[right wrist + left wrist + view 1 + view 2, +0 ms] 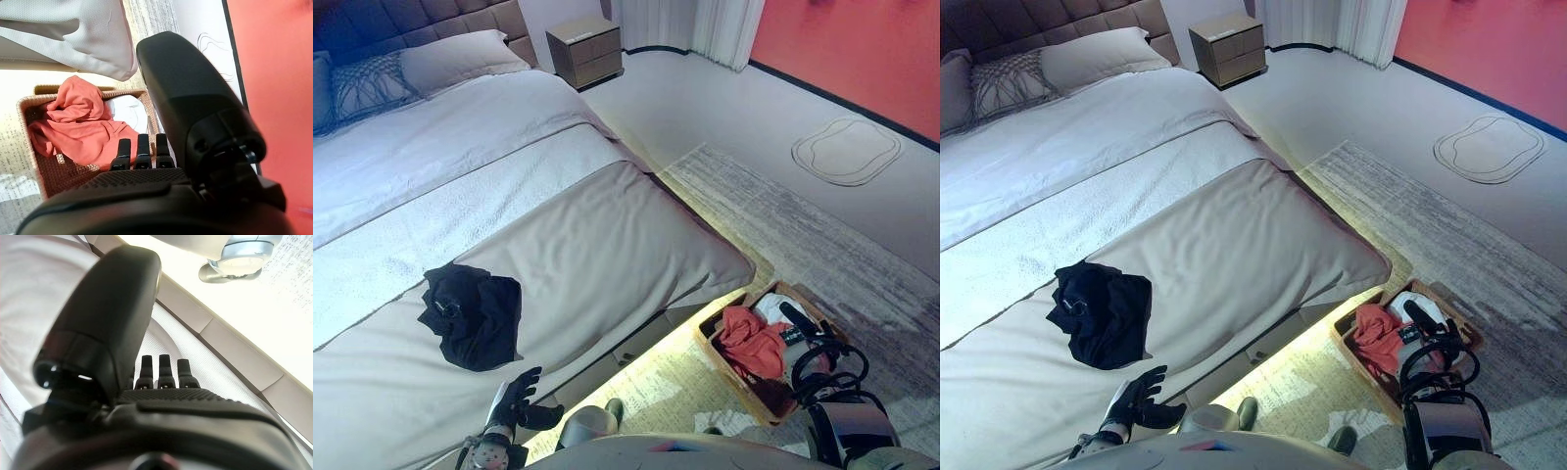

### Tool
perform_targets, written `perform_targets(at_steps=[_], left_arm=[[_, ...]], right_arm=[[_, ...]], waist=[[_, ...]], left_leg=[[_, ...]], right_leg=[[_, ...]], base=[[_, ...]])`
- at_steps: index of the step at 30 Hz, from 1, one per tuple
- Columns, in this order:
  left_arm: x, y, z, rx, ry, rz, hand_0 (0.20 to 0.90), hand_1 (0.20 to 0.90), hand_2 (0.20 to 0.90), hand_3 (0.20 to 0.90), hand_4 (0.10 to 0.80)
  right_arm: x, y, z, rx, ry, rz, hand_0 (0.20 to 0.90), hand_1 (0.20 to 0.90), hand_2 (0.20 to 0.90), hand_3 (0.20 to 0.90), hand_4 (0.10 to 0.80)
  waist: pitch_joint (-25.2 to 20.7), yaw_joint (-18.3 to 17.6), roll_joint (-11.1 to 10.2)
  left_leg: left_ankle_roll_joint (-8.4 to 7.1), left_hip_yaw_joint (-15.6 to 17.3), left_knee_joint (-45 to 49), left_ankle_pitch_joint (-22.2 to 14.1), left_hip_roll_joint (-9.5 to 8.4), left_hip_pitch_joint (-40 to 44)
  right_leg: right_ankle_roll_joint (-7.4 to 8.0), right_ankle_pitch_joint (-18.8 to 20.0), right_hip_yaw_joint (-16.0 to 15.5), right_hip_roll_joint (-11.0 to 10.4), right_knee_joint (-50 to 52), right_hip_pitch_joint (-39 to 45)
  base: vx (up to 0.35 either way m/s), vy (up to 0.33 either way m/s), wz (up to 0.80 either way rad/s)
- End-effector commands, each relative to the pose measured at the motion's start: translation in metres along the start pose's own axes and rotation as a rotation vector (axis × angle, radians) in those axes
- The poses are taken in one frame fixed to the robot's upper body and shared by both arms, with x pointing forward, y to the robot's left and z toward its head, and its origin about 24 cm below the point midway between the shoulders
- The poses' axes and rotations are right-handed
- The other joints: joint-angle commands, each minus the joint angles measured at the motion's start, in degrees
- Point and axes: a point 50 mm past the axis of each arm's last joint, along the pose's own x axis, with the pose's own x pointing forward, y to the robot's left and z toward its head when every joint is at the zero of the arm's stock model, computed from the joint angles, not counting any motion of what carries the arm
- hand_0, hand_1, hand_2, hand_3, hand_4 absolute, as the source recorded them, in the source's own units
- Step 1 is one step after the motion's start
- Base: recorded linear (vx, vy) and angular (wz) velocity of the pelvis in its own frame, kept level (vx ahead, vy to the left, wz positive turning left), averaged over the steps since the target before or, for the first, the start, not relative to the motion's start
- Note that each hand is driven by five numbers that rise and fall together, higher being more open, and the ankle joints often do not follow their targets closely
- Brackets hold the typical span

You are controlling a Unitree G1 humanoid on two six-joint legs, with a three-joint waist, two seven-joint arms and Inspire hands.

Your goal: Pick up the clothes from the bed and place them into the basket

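Black clothes (470,315) on bed (607,235); left hand (517,397) spread nearby, right hand (142,152) fingers straight over basket (29,110).

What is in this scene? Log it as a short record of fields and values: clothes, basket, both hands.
on bed: black garment, crumpled, near the foot edge
basket: wicker, on the floor beside the bed
in basket: red garment and a white item
left hand: fingers straight, holding nothing, over the bed edge, short of the black garment
right hand: fingers straight, holding nothing, above the basket
left to do: black garment not yet picked up
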Motion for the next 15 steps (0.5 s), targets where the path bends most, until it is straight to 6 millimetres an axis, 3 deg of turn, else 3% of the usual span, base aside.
perform_targets(at_steps=[1, 9, 12, 13, 14, 15], left_arm=[[0.008, 0.014, 0.018, -0.006, -0.078, 0.052, 0.900, 0.900, 0.900, 0.900, 0.800], [0.006, 0.018, 0.012, -0.056, -0.053, 0.091, 0.900, 0.900, 0.900, 0.900, 0.800], [0.005, 0.025, 0.010, -0.063, -0.049, 0.108, 0.900, 0.900, 0.900, 0.900, 0.800], [0.006, 0.027, 0.010, -0.071, -0.045, 0.114, 0.900, 0.900, 0.900, 0.900, 0.800], [0.006, 0.029, 0.010, -0.063, -0.044, 0.107, 0.900, 0.900, 0.900, 0.900, 0.800], [0.008, 0.029, 0.015, -0.009, -0.057, 0.067, 0.900, 0.900, 0.900, 0.900, 0.800]], right_arm=[[-0.004, 0.040, 0.052, 0.006, -0.187, 0.139, 0.900, 0.900, 0.900, 0.900, 0.800], [-0.017, 0.072, 0.045, -0.146, -0.194, 0.291, 0.900, 0.900, 0.900, 0.900, 0.800], [-0.023, 0.088, 0.046, -0.220, -0.210, 0.355, 0.900, 0.900, 0.900, 0.900, 0.800], [-0.025, 0.093, 0.046, -0.239, -0.215, 0.382, 0.900, 0.900, 0.900, 0.900, 0.800], [-0.026, 0.095, 0.045, -0.256, -0.200, 0.404, 0.900, 0.900, 0.900, 0.900, 0.800], [-0.024, 0.093, 0.048, -0.240, -0.194, 0.390, 0.900, 0.900, 0.900, 0.900, 0.800]], waist=[[-1.16, 1.53, -0.39], [-1.04, 5.08, -1.33], [-0.78, 7.18, -1.74], [-0.67, 7.55, -1.83], [-0.61, 7.15, -2.37], [-0.09, 6.21, -2.61]], left_leg=[[-1.11, -1.14, -3.82, 4.61, -2.41, -4.60], [-2.04, -3.52, -3.48, 5.89, -1.71, -5.67], [-2.95, -3.65, -3.24, 7.32, -0.66, -7.45], [-3.29, -2.73, -3.06, 7.62, -0.08, -7.93], [-4.16, 0.30, -3.30, 6.57, 1.01, -7.32], [-4.76, 9.37, 0.24, 6.37, 2.77, -8.68]], right_leg=[[1.27, -9.30, -4.66, 2.23, 3.61, 7.62], [0.07, -11.11, -6.60, 3.21, 5.01, 8.62], [-0.24, -11.55, -8.02, 3.79, 5.29, 9.56], [-0.20, -11.63, -8.94, 3.86, 5.44, 9.89], [-0.01, -12.84, -9.36, 4.09, 5.26, 10.84], [0.57, -11.79, -13.51, 3.22, 5.77, 11.62]], base=[[-0.044, -0.001, 0.01], [-0.023, 0.001, 0.11], [0.018, 0.018, 0.25], [0.101, -0.003, 0.37], [0.107, 0.105, 0.60], [0.087, 0.165, 1.06]])
